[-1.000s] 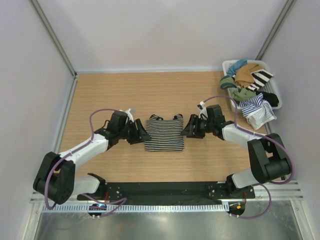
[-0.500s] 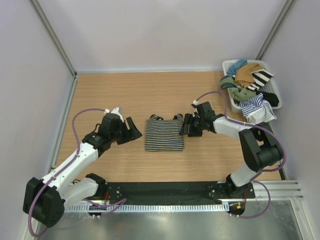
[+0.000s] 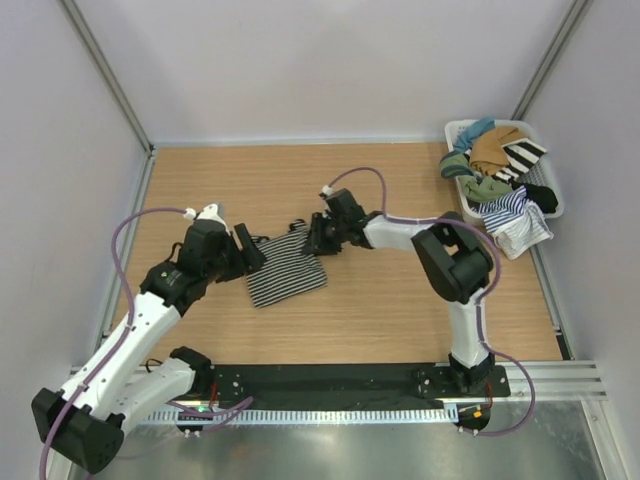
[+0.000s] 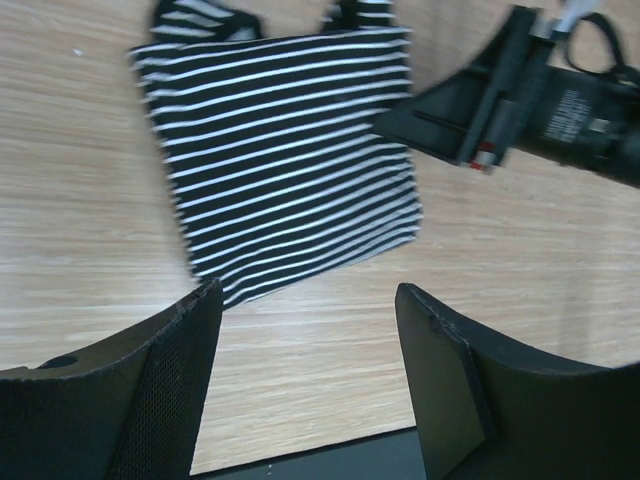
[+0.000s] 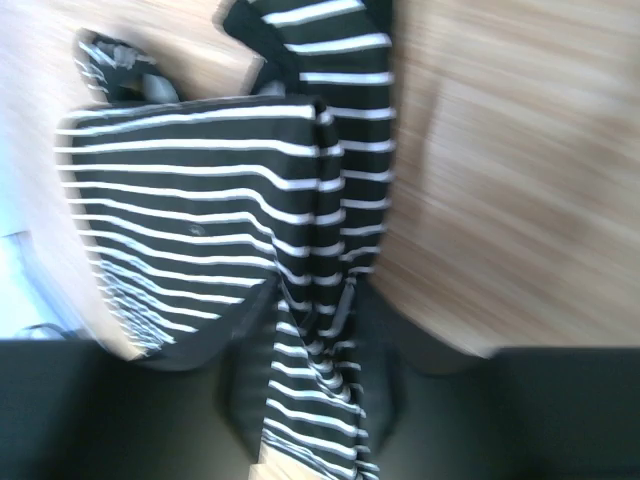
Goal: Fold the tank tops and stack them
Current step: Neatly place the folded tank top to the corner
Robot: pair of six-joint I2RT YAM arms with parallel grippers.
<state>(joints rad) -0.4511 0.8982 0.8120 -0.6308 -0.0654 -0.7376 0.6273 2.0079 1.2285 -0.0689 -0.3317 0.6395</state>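
Observation:
The fine black-and-white striped tank top (image 3: 287, 268) lies folded and skewed on the wooden table, also in the left wrist view (image 4: 290, 160). My right gripper (image 3: 318, 238) reaches far left over its upper right corner. In the blurred right wrist view the gripper (image 5: 308, 380) is partly open around a bunched fold of the striped top (image 5: 200, 190). My left gripper (image 3: 250, 252) hovers open at the top's left edge, with nothing between its fingers (image 4: 308, 295). The blue-and-white tank top (image 3: 507, 206) sits in the basket at the right.
A white basket (image 3: 455, 130) at the back right holds tan, green, teal and black clothes and a bold striped cloth (image 3: 524, 154). Some cloth hangs over its near edge. The right arm (image 3: 400, 232) stretches across the table's middle. A black rail (image 3: 320, 380) runs along the near edge.
My right gripper closed partway on the striped top and swept left, dragging and turning it. My left gripper opened and drew back to the left of the top.

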